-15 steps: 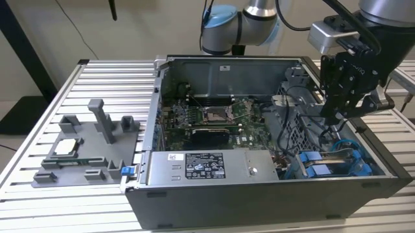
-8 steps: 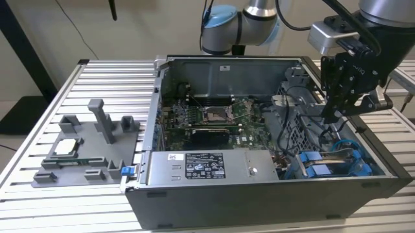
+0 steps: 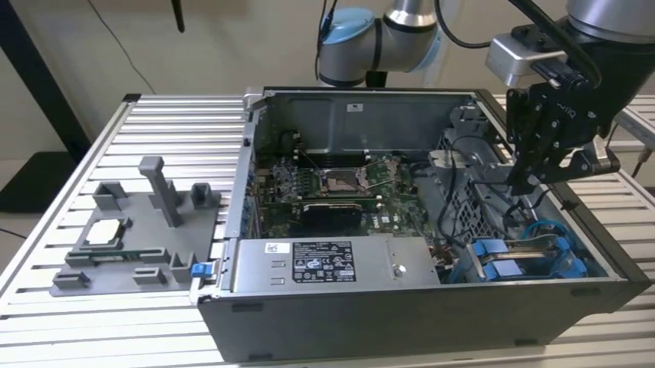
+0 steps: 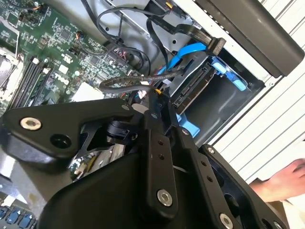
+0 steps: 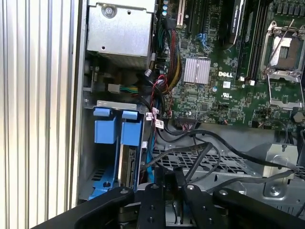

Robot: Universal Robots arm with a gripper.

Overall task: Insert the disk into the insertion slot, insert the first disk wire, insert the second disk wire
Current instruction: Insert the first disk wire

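One arm carries one gripper (image 3: 522,182), hanging inside the open computer case (image 3: 409,322) near the case's end at the exterior view's right, above the insertion slot (image 3: 517,264). In both wrist views the fingers (image 4: 151,143) are drawn narrow, and their tips appear to pinch the end of one black wire bundle (image 4: 128,82); a small orange spot shows at the pinch point. The slot shows two blue tabs (image 5: 105,131) side by side in the first wrist view. One disk (image 4: 193,89) sits edge-on inside the slot, its connector edge exposed and framed by blue plastic, just beyond the gripper tips. One flat blue cable (image 4: 190,50) loops above the disk; whether it is plugged in cannot be determined. One power-supply box (image 3: 327,264) with a white label lies along the case's near wall, beside one motherboard (image 3: 327,188). Outside the case, on the slatted table (image 3: 174,138), stands one grey fixture (image 3: 153,199) bearing one processor chip (image 3: 103,232). One person's hand (image 4: 286,179) rests on the table beside the case.
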